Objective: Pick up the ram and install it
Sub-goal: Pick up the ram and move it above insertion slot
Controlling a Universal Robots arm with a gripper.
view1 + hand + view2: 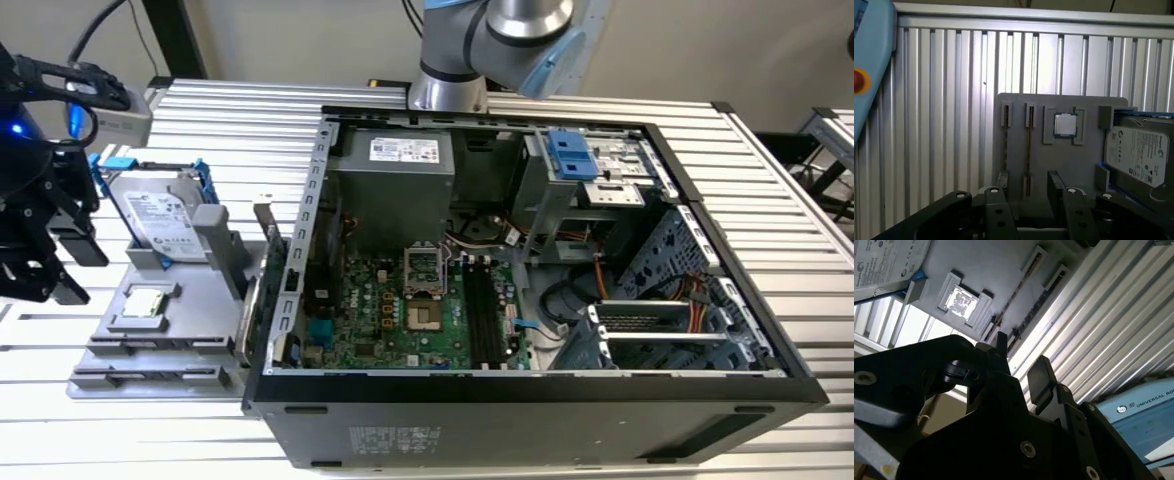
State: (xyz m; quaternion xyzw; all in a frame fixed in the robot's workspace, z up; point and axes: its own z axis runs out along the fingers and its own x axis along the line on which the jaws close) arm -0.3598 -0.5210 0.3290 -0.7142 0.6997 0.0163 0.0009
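The pick-up step is in hand, I judge. The open black-and-grey metal computer case (534, 420) has no stick fitted by the arm yet. Over the flat grey plastic tray (1081, 165) beside it, the black two-fingered gripper (1028, 181) hangs empty with its jaws wide, in line with the ram (1028, 150), a thin dark strip standing on edge in its slot. The grasp calls for closing squarely across that narrow edge.

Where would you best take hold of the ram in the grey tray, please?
At mid-length, on its two flat faces, from above the tray: the ram stands on edge in its slot, both ends bracketed, middle free.
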